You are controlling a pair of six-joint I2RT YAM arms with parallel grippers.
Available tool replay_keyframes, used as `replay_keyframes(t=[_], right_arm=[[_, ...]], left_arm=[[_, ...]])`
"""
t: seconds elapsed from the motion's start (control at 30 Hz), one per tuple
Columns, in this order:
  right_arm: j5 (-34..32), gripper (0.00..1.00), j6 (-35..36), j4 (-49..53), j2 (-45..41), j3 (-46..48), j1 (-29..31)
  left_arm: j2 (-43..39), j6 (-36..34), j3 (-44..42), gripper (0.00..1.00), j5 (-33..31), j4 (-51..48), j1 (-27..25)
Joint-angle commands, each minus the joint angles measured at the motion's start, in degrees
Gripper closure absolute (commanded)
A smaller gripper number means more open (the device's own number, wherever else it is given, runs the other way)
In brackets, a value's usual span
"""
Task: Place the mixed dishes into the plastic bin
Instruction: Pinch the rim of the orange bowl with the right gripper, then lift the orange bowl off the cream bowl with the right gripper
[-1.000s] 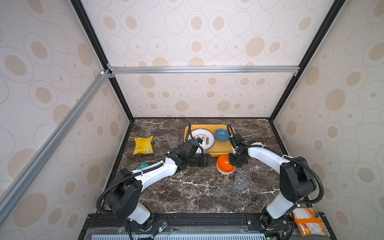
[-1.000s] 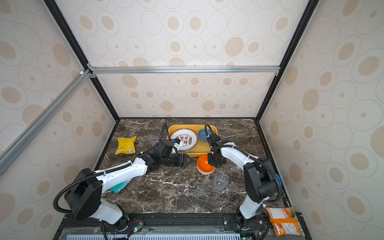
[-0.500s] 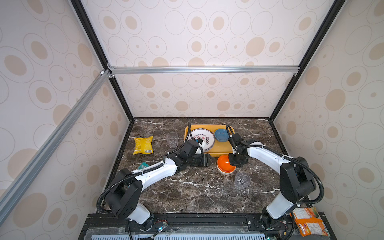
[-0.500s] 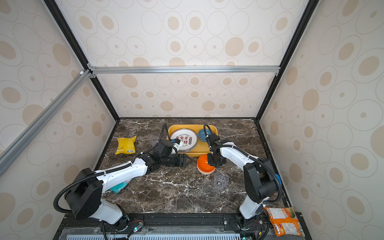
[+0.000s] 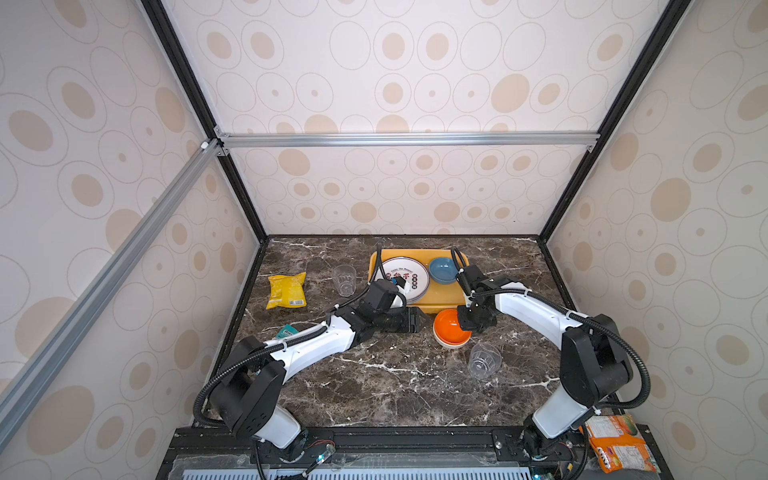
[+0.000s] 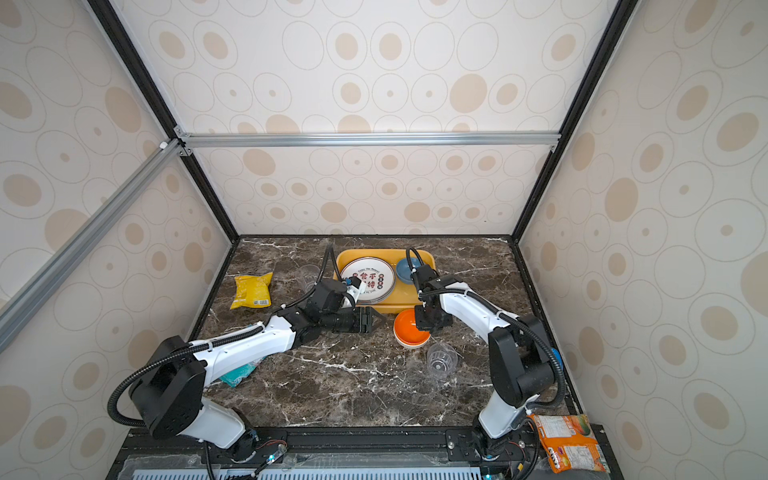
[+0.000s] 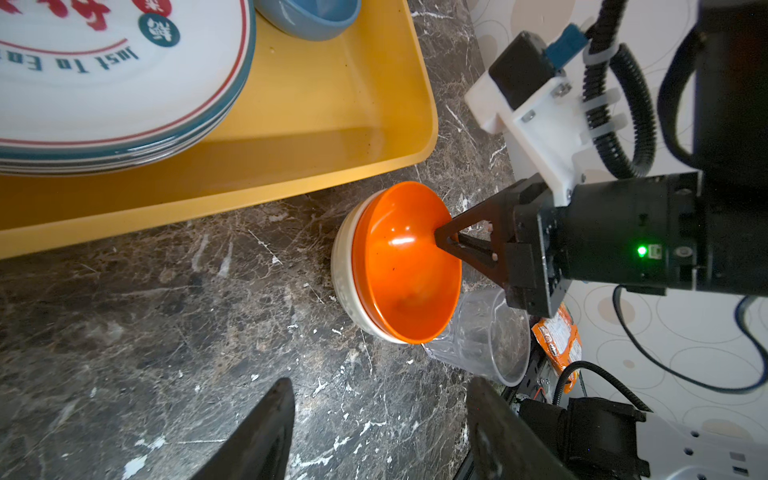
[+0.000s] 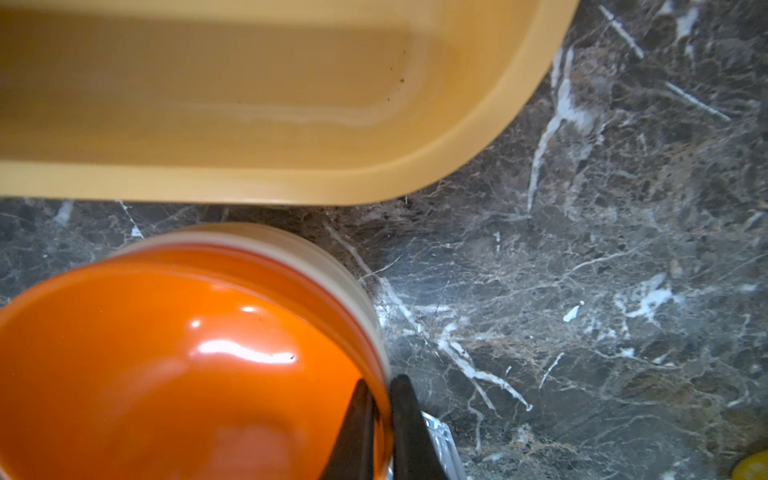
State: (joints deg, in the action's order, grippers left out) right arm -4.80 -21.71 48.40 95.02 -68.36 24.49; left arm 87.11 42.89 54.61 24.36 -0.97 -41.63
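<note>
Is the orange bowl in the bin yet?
No: the orange bowl sits in a white bowl on the marble tabletop, outside the bin, its rim pinched by the right gripper.

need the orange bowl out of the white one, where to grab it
Pinch the orange bowl by its thin rim from the right arm's side, one finger inside, one outside, like the right gripper. It sits tilted in the white bowl, so that edge stands clear.
</note>
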Motion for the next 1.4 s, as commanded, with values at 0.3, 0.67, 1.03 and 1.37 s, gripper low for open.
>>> replay_keyframes(t=[0.3, 0.67, 1.03, 1.37], right_arm=[[-1.14, 0.94, 0.45, 2.29, -1.97, -1.78, 0.57], [-0.06, 1.00, 0.14, 2.31, -2.67, -2.22, 0.61], [0.64, 1.00, 0.18, 2.66, -4.77, -3.19, 0.64], [0.59, 1.00, 0.23, 4.34, -7.14, -4.75, 0.62]], left_arm=[[0.69, 0.17, 0.06, 0.34, 0.52, 0.88, -0.32], [0.25, 0.15, 0.05, 0.34, 0.28, 0.68, -0.32], [-0.36, -0.18, 0.52, 0.33, -0.22, 0.27, -0.36], [-2.17, -0.36, 0.86, 0.29, -2.00, -0.30, -0.06]])
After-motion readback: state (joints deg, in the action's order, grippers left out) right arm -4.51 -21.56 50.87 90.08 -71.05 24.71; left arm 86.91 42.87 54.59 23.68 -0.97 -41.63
